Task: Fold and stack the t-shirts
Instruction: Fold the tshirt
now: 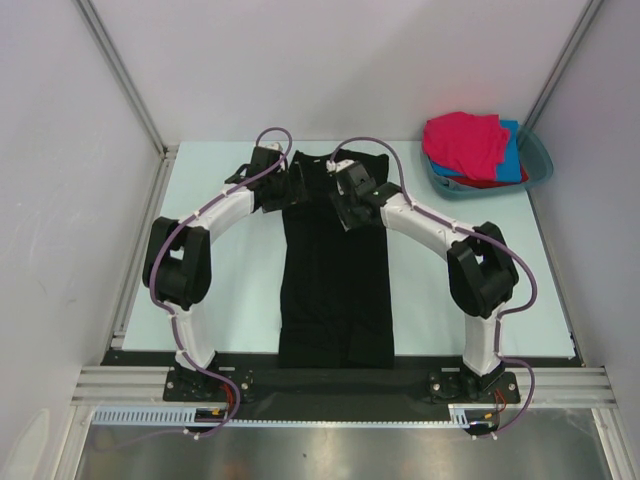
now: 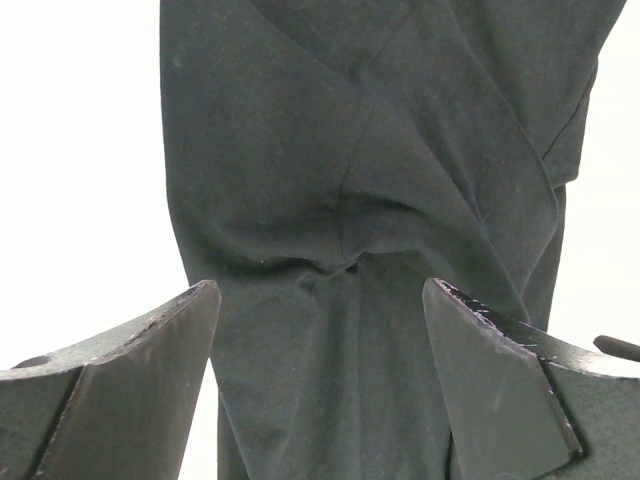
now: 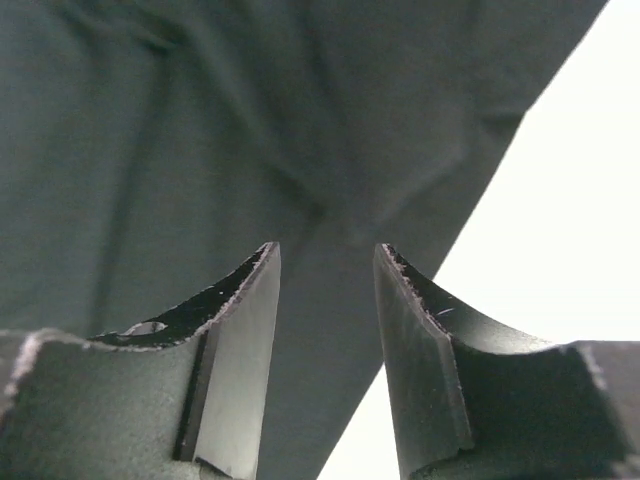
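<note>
A large black t-shirt (image 1: 335,290) lies in a long narrow strip down the middle of the table, sides folded in. Both grippers hover at its far end. In the top view my left gripper (image 1: 283,185) is over the strip's upper left part and my right gripper (image 1: 342,213) over its upper middle. The left wrist view has the left gripper (image 2: 320,284) wide open above creased black cloth (image 2: 330,150). The right gripper (image 3: 326,246) has its jaws apart just above the black cloth (image 3: 200,130), near the cloth's slanting edge, with nothing pinched. Pink (image 1: 465,140), blue (image 1: 512,145) and red (image 1: 495,181) t-shirts are piled at the back right.
A teal basin (image 1: 540,165) at the back right corner holds the coloured shirts. The pale table (image 1: 220,270) shows on both sides of the black strip. White walls and metal frame posts close in the sides and back.
</note>
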You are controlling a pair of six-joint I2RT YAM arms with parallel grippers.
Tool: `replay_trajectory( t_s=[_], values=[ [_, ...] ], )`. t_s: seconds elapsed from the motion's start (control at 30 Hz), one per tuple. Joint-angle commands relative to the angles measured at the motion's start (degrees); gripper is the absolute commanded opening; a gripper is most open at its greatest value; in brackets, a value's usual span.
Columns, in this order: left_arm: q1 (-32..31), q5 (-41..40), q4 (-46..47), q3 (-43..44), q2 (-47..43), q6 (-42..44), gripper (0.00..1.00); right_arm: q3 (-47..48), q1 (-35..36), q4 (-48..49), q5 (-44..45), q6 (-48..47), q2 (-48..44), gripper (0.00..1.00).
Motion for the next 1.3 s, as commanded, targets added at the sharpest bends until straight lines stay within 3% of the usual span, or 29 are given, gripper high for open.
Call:
replay_trajectory(
  t_s=[0.0,0.23,0.47,1.27],
  values=[
    [0.02,-1.11,0.00,1.33,-2.44,1.46,0.89,1.26,2.29,0.88,-5.28,2.50,-1.05,0.46],
    [0.02,-1.28,0.00,0.80,-3.41,1.37,0.89,-2.34,3.87,4.39,-13.27,6.46,0.00,0.33],
    [0.02,-1.72,-0.09,0.27,-3.76,1.46,0.89,0.90,2.65,5.72,-12.58,5.76,5.10,0.27],
    [1.25,-3.48,0.79,-0.52,-3.50,0.40,0.89,19.97,-4.56,1.68,-4.41,-0.57,17.94,0.25]
  ],
)
